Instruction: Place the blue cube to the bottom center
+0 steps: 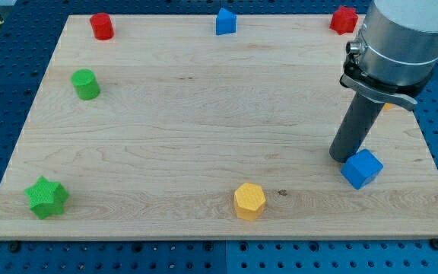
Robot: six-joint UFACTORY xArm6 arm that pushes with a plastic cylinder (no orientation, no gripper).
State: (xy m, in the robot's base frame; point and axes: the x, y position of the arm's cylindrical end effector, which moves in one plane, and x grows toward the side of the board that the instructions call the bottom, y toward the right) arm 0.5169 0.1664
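In the camera view, my tip [346,157] sits low in the right part of the frame, pressed up against the upper-left edge of the blue cube [362,168], touching or as near as I can tell. I carry no fingers at all, just this rod, so nothing is held; pushing is all I do. The cube rests on the bench [204,114] at lower right, right of the yellow hexagonal block [249,201], which sits near the bottom centre. From this side I judge a push would send the cube right or down, not left, so I'd want to come round to its right face. Elsewhere: green star [46,196] lower left, green cylinder [86,84] and red cylinder [101,26] upper left, a second blue block [225,21] top centre, red block [344,20] upper right.
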